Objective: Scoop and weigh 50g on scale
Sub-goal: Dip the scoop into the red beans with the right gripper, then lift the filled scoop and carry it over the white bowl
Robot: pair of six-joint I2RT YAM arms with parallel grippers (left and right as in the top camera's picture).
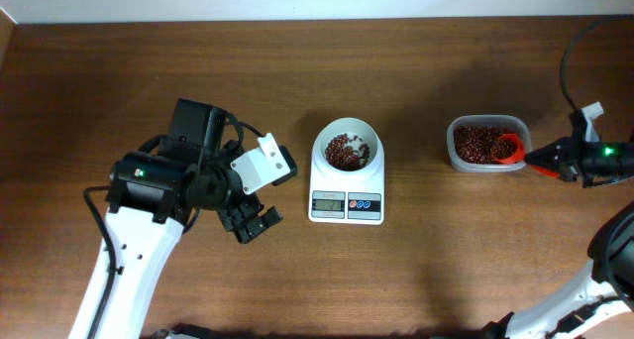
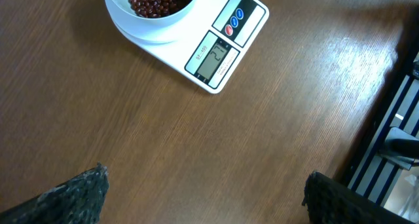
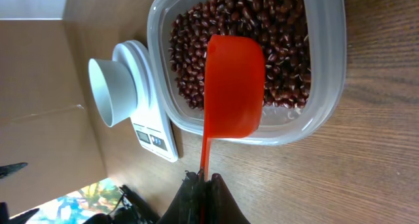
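The white scale stands mid-table, and its round bowl holds a layer of dark red-brown beans. My right gripper is shut on the thin handle of a red scoop. The scoop's cup lies over the beans in the clear tub. In the right wrist view the scoop shows a smooth red face with no beans on it, and my gripper pinches the handle. My left gripper hangs open and empty over bare wood, left of the scale.
The clear rectangular tub, well filled with beans, sits right of the scale near my right arm. The table's edge and dark equipment show at the right of the left wrist view.
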